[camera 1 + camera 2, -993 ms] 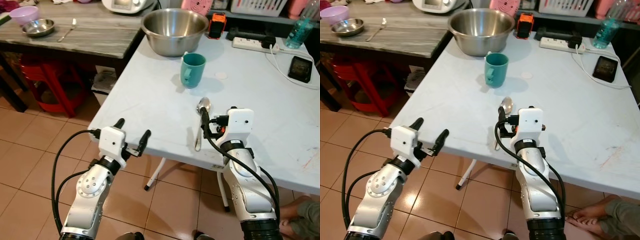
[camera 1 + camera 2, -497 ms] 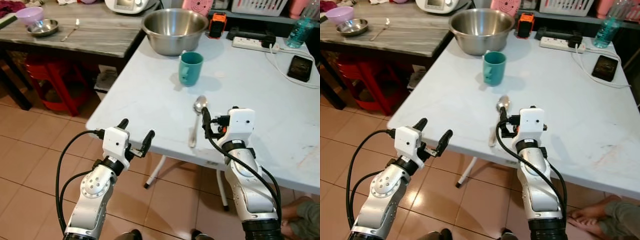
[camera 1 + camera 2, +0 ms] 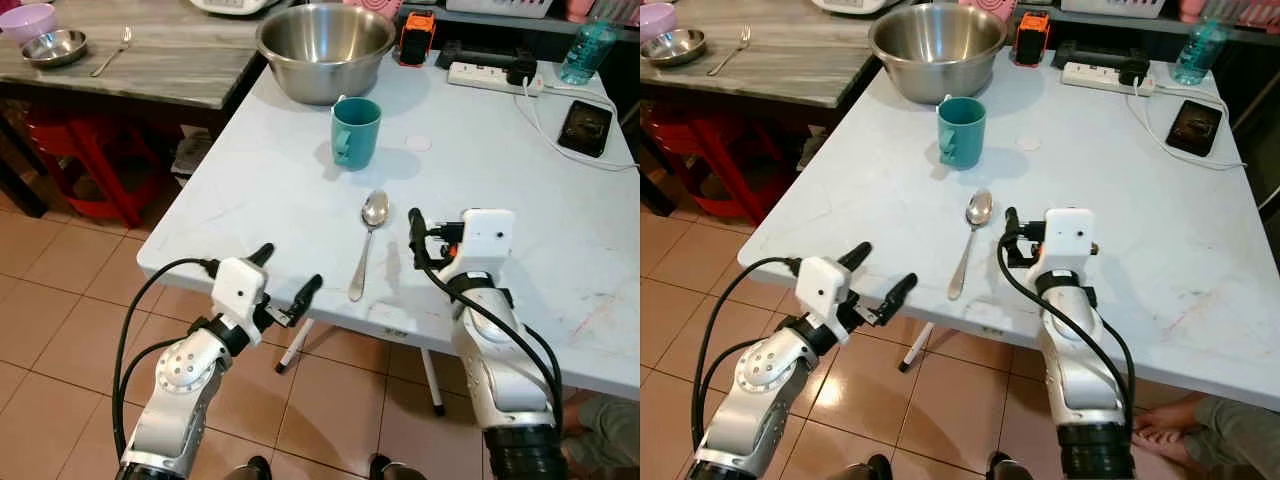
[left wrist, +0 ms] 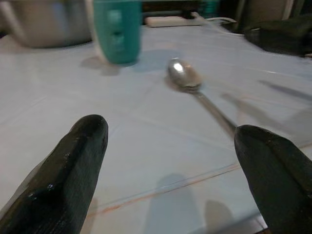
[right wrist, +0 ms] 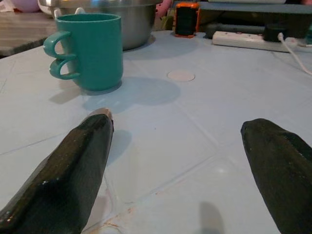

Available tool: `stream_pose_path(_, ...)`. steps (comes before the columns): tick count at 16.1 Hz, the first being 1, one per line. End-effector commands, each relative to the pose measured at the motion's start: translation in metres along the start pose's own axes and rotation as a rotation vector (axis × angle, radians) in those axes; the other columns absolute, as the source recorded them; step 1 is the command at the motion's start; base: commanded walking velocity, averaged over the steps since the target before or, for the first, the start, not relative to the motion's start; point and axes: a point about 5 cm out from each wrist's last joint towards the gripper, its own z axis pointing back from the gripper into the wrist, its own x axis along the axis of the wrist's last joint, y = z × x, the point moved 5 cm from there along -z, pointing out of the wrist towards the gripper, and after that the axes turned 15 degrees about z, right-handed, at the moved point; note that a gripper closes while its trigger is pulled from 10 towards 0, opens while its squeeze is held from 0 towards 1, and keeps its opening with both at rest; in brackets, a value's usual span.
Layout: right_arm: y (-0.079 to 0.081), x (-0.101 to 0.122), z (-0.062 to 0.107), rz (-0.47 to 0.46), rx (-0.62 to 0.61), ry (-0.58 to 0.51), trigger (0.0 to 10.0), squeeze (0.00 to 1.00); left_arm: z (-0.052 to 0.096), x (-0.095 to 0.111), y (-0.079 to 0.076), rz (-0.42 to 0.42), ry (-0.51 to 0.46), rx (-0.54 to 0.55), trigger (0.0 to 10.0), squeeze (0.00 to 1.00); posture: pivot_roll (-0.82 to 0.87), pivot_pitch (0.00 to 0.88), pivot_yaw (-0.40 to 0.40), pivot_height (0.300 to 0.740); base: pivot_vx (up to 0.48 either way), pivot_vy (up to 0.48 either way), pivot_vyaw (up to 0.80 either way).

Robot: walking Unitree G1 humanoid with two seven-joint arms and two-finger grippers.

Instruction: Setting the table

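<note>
A metal spoon (image 3: 367, 240) lies on the white table (image 3: 520, 180), its handle pointing at the near edge. Behind it stands a teal mug (image 3: 355, 132), and farther back a large steel bowl (image 3: 325, 38). My right gripper (image 5: 178, 124) hovers low over the table just right of the spoon, open and holding nothing; the mug (image 5: 92, 51) is ahead of it. My left gripper (image 3: 287, 272) is open at the table's near edge, left of the spoon's handle. In the left wrist view the spoon (image 4: 187, 78) lies between its spread fingers (image 4: 83, 146).
A power strip (image 3: 485, 75), a phone (image 3: 585, 100), an orange device (image 3: 418, 25) and a bottle (image 3: 582, 45) sit at the table's back. A wooden table (image 3: 170, 70) on the left carries a small steel dish (image 3: 55, 47) and fork (image 3: 108, 52). A person's foot (image 3: 1180, 420) rests on the floor at right.
My right gripper, close against the spoon a second ago, now stands clear to its right; the spoon stays on the table. The camera view has shifted.
</note>
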Motion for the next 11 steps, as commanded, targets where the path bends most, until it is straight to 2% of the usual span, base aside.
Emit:
stream_pose_path(1, 0.004, -0.003, -0.004, -0.026, 0.004, 0.035, 10.0, 0.0, 0.0, 0.002, -0.005, -0.029, 0.01, -0.05, 10.0, 0.0, -0.11, 0.166, 0.039, 0.74, 0.0, 0.0, 0.0)
stream_pose_path(3, 0.017, -0.004, -0.009, -0.091, 0.029, 0.065, 10.0, 0.0, 0.002, 0.002, -0.008, -0.029, 0.02, -0.082, 10.0, 0.0, -0.11, 0.172, 0.044, 0.74, 0.0, 0.0, 0.0)
stream_pose_path(4, 0.03, -0.002, -0.013, -0.117, 0.06, 0.079, 10.0, 0.0, 0.002, 0.002, -0.009, -0.027, 0.021, -0.09, 10.0, 0.0, -0.1, 0.181, 0.05, 0.74, 0.0, 0.0, 0.0)
stream_pose_path(6, 0.049, 0.008, -0.02, -0.128, 0.105, 0.074, 10.0, 0.0, 0.004, 0.003, -0.011, -0.029, 0.022, -0.106, 10.0, 0.0, -0.09, 0.187, 0.048, 0.74, 0.0, 0.0, 0.0)
stream_pose_path(11, 0.067, 0.008, -0.034, -0.124, 0.126, 0.157, 10.0, 0.0, 0.006, 0.007, -0.008, -0.044, 0.02, -0.113, 10.0, 0.0, -0.09, 0.198, 0.048, 0.74, 0.0, 0.0, 0.0)
